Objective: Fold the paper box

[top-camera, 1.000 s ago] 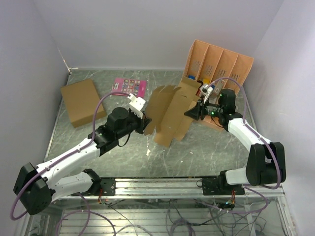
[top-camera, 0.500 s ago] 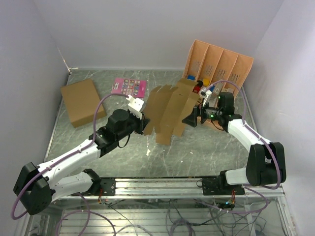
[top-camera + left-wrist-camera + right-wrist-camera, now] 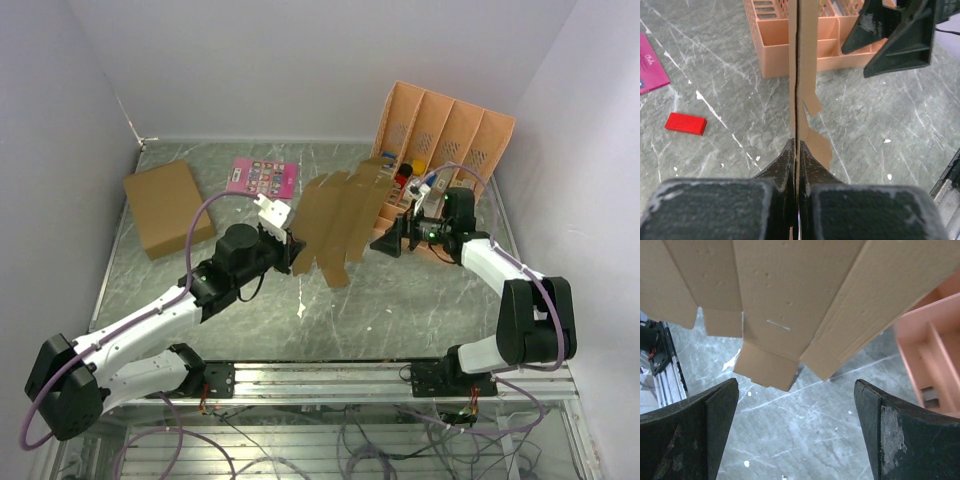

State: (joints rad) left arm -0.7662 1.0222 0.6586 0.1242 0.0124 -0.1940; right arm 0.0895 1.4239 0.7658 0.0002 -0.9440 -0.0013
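Cardboard, my flat brown creased paper box (image 3: 340,215), hangs mid-frame because my left gripper (image 3: 796,150) clamps its edge; my right gripper (image 3: 389,243) gapes empty beside it, free to crease panels.

The top camera looks steeply down from high beyond the near edge, at 6 o'clock, taking in the whole table (image 3: 420,300). The left wrist camera sits close, meeting the paper box (image 3: 807,75) edge-on at 12 o'clock. The right wrist camera faces its broad side, near. All 3 share it.
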